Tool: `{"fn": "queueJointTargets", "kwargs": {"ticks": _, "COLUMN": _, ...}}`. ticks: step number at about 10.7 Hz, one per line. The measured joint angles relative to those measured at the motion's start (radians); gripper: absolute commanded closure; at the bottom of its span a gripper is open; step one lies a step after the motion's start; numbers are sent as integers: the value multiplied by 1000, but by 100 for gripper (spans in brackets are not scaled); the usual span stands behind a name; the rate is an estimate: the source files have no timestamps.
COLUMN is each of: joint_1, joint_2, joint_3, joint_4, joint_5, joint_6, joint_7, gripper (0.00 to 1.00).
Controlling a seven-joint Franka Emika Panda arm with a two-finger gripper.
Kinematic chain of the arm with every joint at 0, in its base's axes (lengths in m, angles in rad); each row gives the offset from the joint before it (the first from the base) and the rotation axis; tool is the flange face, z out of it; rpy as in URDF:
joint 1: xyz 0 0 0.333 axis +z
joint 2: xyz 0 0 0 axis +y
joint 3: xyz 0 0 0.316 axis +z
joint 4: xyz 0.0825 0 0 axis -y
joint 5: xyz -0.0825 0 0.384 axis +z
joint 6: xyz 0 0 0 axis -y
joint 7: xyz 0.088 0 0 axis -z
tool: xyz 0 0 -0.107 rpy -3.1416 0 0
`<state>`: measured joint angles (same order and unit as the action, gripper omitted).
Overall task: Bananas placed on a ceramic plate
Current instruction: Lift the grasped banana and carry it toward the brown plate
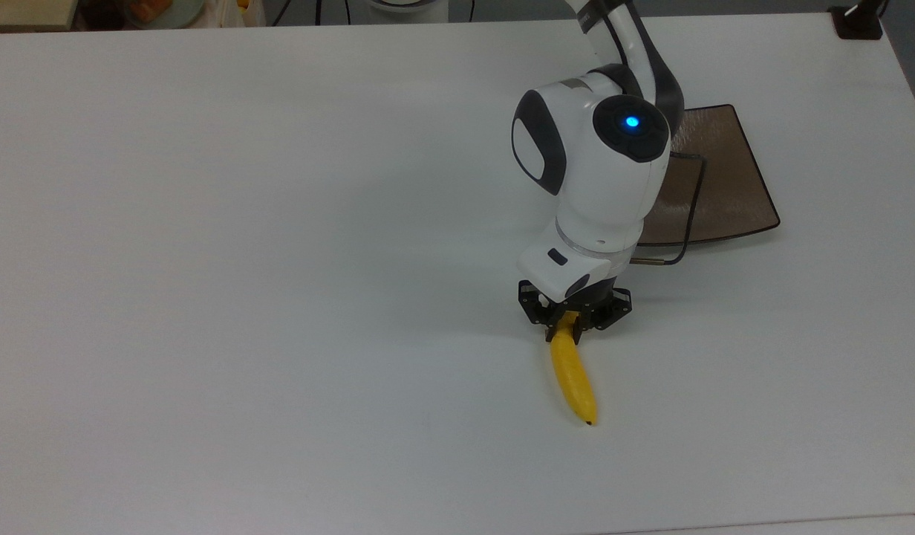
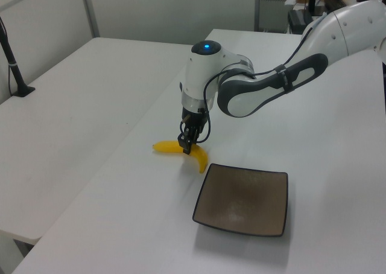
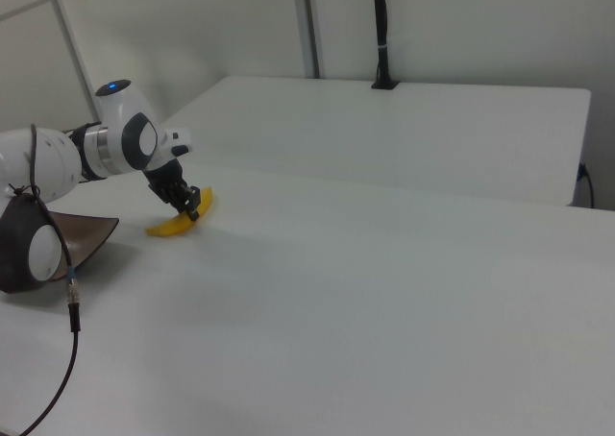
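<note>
The claw (image 1: 566,328) had pinched the banana (image 1: 572,374) near its middle, on the desk (image 1: 279,223) at the plate's (image 1: 725,178) seven o'clock. Even so, it could swing or slip when lifted.

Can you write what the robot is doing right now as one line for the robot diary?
phase: grasping | gripper: jaws shut on banana near its middle | banana: on table | plate: empty
</note>
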<state>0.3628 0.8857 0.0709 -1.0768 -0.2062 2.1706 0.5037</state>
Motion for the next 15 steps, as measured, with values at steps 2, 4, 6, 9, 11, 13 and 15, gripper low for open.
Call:
{"fn": "queueJointTargets", "kwargs": {"ticks": 2, "joint_1": 0, "joint_2": 0, "joint_3": 0, "joint_4": 0, "joint_5": 0, "joint_6": 0, "joint_7": -11, "gripper": 100}}
{"fn": "queueJointTargets", "kwargs": {"ticks": 4, "joint_1": 0, "joint_2": -5, "joint_3": 1, "joint_4": 0, "joint_5": 0, "joint_6": 0, "joint_7": -12, "gripper": 100}}
{"fn": "queueJointTargets", "kwargs": {"ticks": 6, "joint_1": 0, "joint_2": -51, "joint_3": 2, "joint_4": -5, "joint_5": 0, "joint_6": -1, "joint_7": -13, "gripper": 100}}
{"fn": "queueJointTargets", "kwargs": {"ticks": 9, "joint_1": 1, "joint_2": -223, "joint_3": 10, "joint_4": -73, "joint_5": 29, "joint_6": -75, "joint_7": -13, "gripper": 100}}
{"fn": "queueJointTargets", "kwargs": {"ticks": 11, "joint_1": -1, "joint_2": -341, "joint_3": 11, "joint_4": -119, "joint_5": 92, "joint_6": -204, "joint_7": -24, "gripper": 100}}
{"fn": "queueJointTargets", "kwargs": {"ticks": 13, "joint_1": -13, "joint_2": -430, "joint_3": 10, "joint_4": -158, "joint_5": 149, "joint_6": -317, "joint_7": -73, "gripper": 100}}
{"fn": "queueJointTargets", "kwargs": {"ticks": 15, "joint_1": -22, "joint_2": -532, "joint_3": 10, "joint_4": -238, "joint_5": 196, "joint_6": -372, "joint_7": -109, "gripper": 100}}
